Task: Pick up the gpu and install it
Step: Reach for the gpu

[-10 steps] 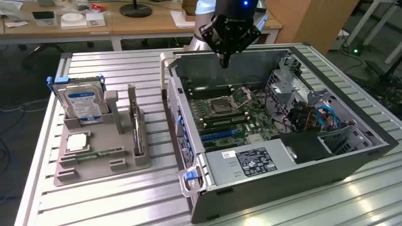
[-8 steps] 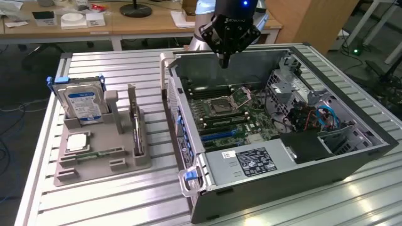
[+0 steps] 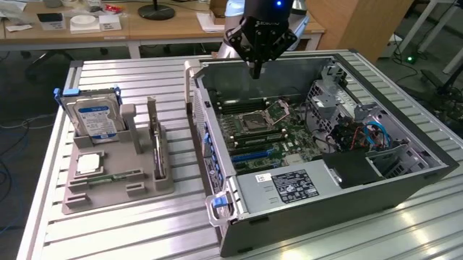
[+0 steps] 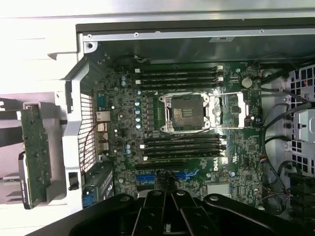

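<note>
A: One step in hand: the pick, not yet made. The slatted aluminium worktop (image 3: 130, 76) carries an open black-and-grey PC case (image 3: 347, 200) w/ its green mobo (image 3: 268, 130) bare inside. On the exterior view's left sits a grey plastic parts holder (image 3: 108, 187).

B: Where's the card?

A: The thin dark gpu (image 3: 156, 146) stands on edge in a holder slot, untouched. The black hand (image 3: 255, 75) hangs over the case's far wall, pinched shut, nothing in it, well apart from the card.

B: What does the pick call for?

A: IMO: hand opened, lined up w/ the card's thin top edge, straight lift. Tight spot, tho. A silver hard drive w/ blue-white label (image 3: 94, 116) and a grey holder post (image 3: 129, 116) are near one side, the case's pale rear frame (image 3: 194, 108) on the other.

B: Smaller bits?

A: A silver square CPU (image 3: 88, 162) & slim green memory stick (image 3: 112, 177) lie low in the holder. Blue slots (image 3: 250, 157) on the mobo look empty.
</note>
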